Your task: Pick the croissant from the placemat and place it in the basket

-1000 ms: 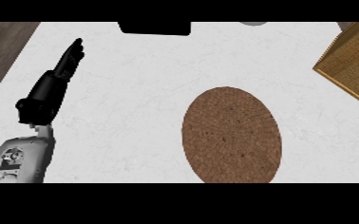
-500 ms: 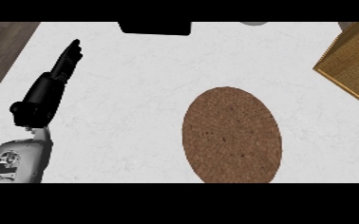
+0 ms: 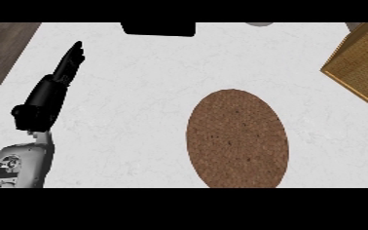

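A brown oval placemat (image 3: 237, 139) lies on the white counter, right of centre, with nothing on it. No croissant shows anywhere. A corner of the tan woven basket (image 3: 351, 64) juts in at the right edge. My left hand (image 3: 56, 85) rests at the left side, fingers straight and pointing up and away, holding nothing. My right hand shows nowhere in the head view.
A black rectangular object (image 3: 158, 28) sits at the counter's far edge. A small grey round thing (image 3: 259, 24) peeks in at the top. Dark wood floor (image 3: 14, 41) borders the counter at the upper left.
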Robot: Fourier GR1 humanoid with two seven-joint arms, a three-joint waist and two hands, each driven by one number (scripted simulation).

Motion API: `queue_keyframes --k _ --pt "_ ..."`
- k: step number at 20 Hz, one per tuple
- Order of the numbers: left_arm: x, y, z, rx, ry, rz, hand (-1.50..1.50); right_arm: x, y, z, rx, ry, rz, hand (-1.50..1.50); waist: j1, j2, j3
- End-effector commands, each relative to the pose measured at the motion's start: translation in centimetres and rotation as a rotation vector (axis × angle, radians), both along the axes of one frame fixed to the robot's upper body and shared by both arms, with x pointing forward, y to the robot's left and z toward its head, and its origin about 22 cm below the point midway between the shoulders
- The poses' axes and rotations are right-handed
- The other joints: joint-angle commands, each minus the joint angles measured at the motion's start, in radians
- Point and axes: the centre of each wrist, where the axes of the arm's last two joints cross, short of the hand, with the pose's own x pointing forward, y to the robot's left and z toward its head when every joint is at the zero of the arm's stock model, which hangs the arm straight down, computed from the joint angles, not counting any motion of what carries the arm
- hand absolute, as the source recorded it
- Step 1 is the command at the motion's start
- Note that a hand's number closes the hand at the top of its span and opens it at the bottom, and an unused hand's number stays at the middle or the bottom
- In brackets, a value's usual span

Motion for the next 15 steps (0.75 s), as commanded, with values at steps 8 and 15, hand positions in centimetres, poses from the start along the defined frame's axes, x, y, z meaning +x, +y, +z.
queue_keyframes --k 8,15 --pt "0.6 -0.1 0.3 0.006 -0.03 -0.005 0.0 -2.7 -3.9 -0.6 0.619 -0.108 -0.213 -1.5 0.005 0.015 0.002" --pt "0.9 -1.2 0.6 0.0 -0.035 -0.003 0.0 -7.4 -8.4 0.8 0.726 -0.199 -0.366 -1.5 0.009 0.027 0.007"
